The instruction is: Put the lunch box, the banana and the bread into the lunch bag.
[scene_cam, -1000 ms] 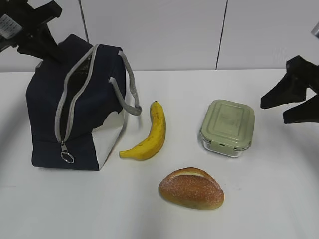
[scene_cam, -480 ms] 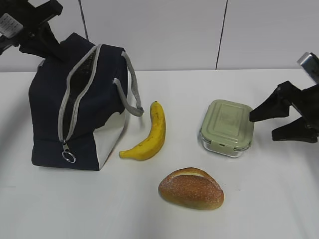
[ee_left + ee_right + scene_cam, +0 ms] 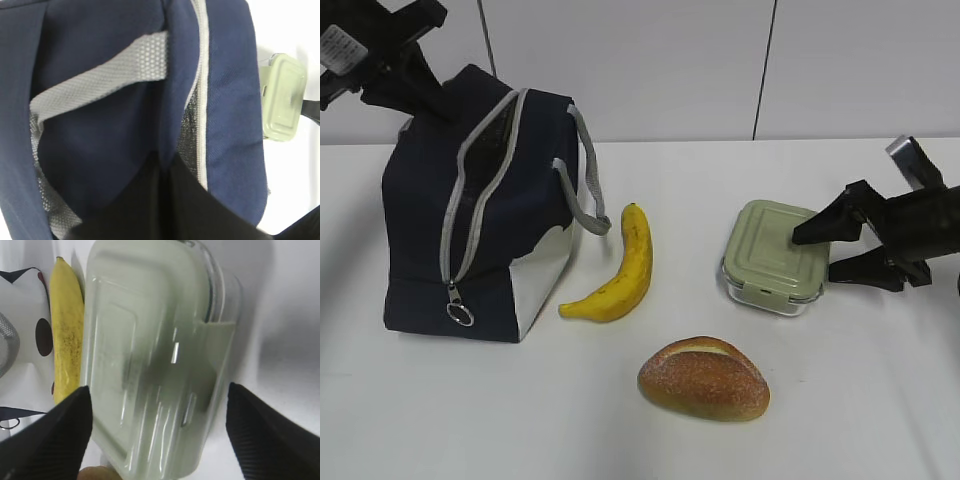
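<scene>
Exterior view: right gripper [image 3: 822,250] sits wide open at the lunch box [image 3: 775,256], center right, one finger over the lid. If it closes off-center, the smooth box could skid. The banana [image 3: 619,269] and bread [image 3: 704,378] lie in the middle.

Left wrist view: left gripper [image 3: 165,165] pinches the lunch bag [image 3: 100,120] fabric; a slip there would let the mouth sag.

Right wrist view: fingers [image 3: 50,435] straddle the box, not touching it.

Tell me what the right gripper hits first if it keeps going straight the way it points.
Most likely the lunch box. The right gripper points left with its jaws spread, and the right wrist view shows the green lid filling the gap between the fingers. Whether contact has begun is unclear.
</scene>
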